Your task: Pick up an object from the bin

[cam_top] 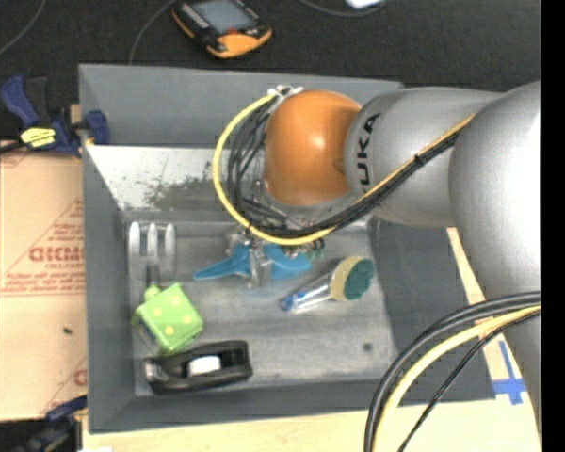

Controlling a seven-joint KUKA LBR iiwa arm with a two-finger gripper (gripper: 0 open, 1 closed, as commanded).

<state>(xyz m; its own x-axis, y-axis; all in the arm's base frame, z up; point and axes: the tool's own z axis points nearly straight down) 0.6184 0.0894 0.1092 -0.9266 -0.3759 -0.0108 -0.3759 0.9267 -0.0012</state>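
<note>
My gripper is low in the middle of the bin, under the arm's orange dome, right on top of a light blue plastic thing with a pointed end that sticks out to the left. Part of that blue thing is hidden by the gripper. Just to the right lies a brush with a round teal and cream head and a clear blue handle.
A green die with yellow dots sits at the front left. A black tape dispenser lies along the front wall. A silver metal fork rests near the left wall. The arm covers the bin's back right.
</note>
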